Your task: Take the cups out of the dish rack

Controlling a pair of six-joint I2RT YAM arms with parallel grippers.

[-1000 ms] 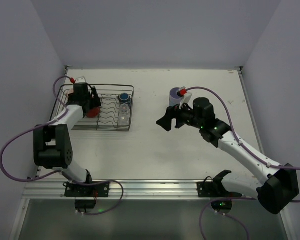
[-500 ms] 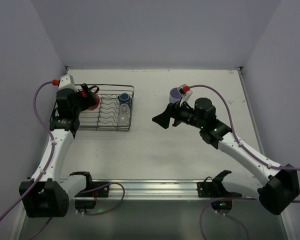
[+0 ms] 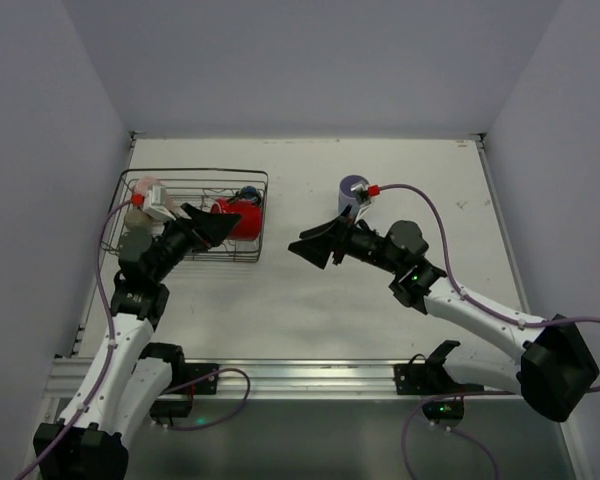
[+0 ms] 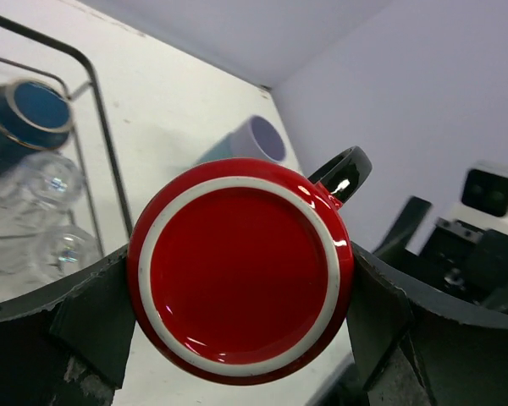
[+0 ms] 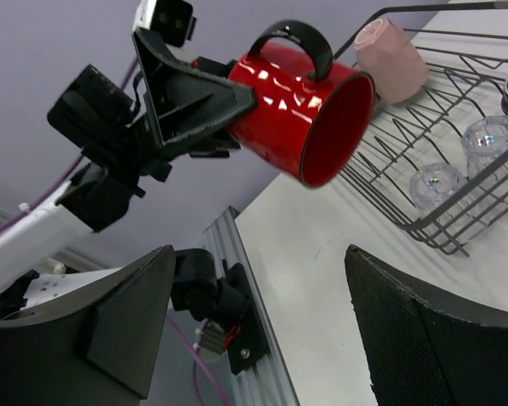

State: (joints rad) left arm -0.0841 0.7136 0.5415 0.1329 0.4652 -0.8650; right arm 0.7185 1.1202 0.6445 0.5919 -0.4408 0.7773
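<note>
Over the white worktop [image 3: 310,310], left tool [image 3: 220,225] clamps the red mug [image 3: 242,218] above the dish rack [image 3: 200,172], right tool [image 3: 315,248] gaping; next, likely: pass it to the right tool.

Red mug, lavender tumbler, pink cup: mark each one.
red mug [image 4: 241,292], left wrist view, on its base.
lavender tumbler [image 3: 354,188], top external view, on its top.
pink cup [image 5: 391,52], right wrist view, on its side.

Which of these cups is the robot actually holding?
The red mug: the left gripper clamps it, tipped on its side in the air. The pink cup and blue cup sit in the dish rack; the lavender tumbler stands on the table.
</note>
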